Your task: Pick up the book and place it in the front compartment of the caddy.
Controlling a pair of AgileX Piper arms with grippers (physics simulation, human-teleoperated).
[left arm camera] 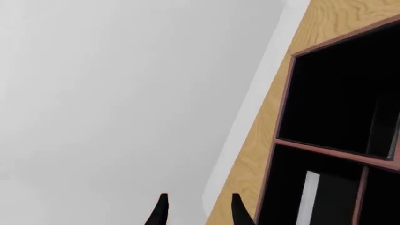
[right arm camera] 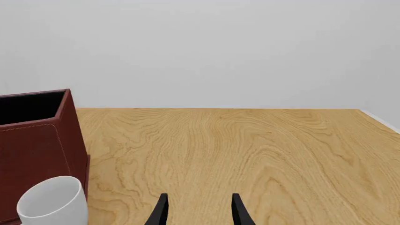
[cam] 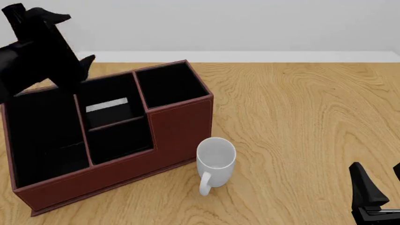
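The reddish-brown caddy (cam: 181, 126) stands at the table's left. The book (cam: 106, 106) shows as a strip of white page edges inside the rear compartment (cam: 103, 93), the middle slot beyond the low cross divider. My left gripper (cam: 78, 38) is raised above the caddy's far left corner, open and empty, apart from the book. In the left wrist view its gripper (left arm camera: 198, 208) points past the caddy (left arm camera: 325, 149) toward the table edge, and the book (left arm camera: 310, 197) appears as a white strip in a slot. My right gripper (cam: 379, 176) (right arm camera: 198, 208) rests open and empty at the near right.
A white mug (cam: 216, 157) (right arm camera: 53, 206) stands upright just in front of the caddy's (right arm camera: 37, 154) right end. Bare wooden tabletop (cam: 300, 117) stretches to the right. A white wall runs behind the table's far edge.
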